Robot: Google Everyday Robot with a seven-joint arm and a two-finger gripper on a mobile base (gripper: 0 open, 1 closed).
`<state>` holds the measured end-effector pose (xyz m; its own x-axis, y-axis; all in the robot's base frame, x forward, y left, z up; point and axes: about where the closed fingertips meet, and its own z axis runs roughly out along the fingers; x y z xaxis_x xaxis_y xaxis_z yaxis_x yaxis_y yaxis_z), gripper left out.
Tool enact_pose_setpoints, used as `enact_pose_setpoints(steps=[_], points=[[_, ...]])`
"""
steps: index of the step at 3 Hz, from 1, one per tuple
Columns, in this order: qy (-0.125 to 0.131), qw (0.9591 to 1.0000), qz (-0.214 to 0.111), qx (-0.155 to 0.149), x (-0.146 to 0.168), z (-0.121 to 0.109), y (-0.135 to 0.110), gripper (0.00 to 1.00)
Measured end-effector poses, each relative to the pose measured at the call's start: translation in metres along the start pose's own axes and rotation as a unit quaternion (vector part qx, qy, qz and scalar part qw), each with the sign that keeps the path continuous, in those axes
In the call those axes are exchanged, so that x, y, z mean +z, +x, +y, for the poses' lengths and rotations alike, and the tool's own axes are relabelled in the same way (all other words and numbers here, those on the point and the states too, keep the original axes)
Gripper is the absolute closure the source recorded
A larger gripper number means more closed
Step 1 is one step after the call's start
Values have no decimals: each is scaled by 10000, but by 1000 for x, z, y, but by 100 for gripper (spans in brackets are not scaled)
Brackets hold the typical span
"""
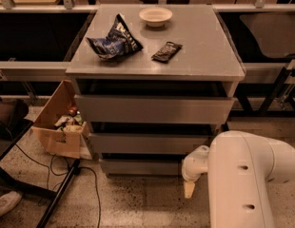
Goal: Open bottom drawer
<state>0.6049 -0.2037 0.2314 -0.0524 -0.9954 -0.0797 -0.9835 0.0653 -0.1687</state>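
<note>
- My gripper (189,189) hangs low by the bench's (204,46) front right corner, partly behind my arm (242,175).
- My arm hides the bottom drawer's (138,166) right end and is cut off by the picture's bottom edge.
- The cardboard box's (56,140) contents are too small to tell.

We record the arm (261,184) as a broad, rounded link in smooth off-white casing with a dull, even finish. On its near face we note two small dark round recesses (241,167), one above the other. A smaller wrist housing (196,163), bulbous and in the same off-white, joins the arm on the side toward the bench (204,56). The gripper (189,189) shows as a short tapered piece, pale tan against the white casing. It sits low, beneath the bench's front right corner.
</note>
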Motion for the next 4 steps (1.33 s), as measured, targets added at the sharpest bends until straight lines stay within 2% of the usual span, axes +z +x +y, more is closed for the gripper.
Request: enact_pose_setpoints(steps=[1,2,3,4], points=[[8,9996,197,-210,17,-28,-3,0],[-89,9994,223,-232,43,-38,-8,18],[-213,9995,199,-83,63,-35,-3,42],[-193,9996,222,-14,60,-37,5,65]])
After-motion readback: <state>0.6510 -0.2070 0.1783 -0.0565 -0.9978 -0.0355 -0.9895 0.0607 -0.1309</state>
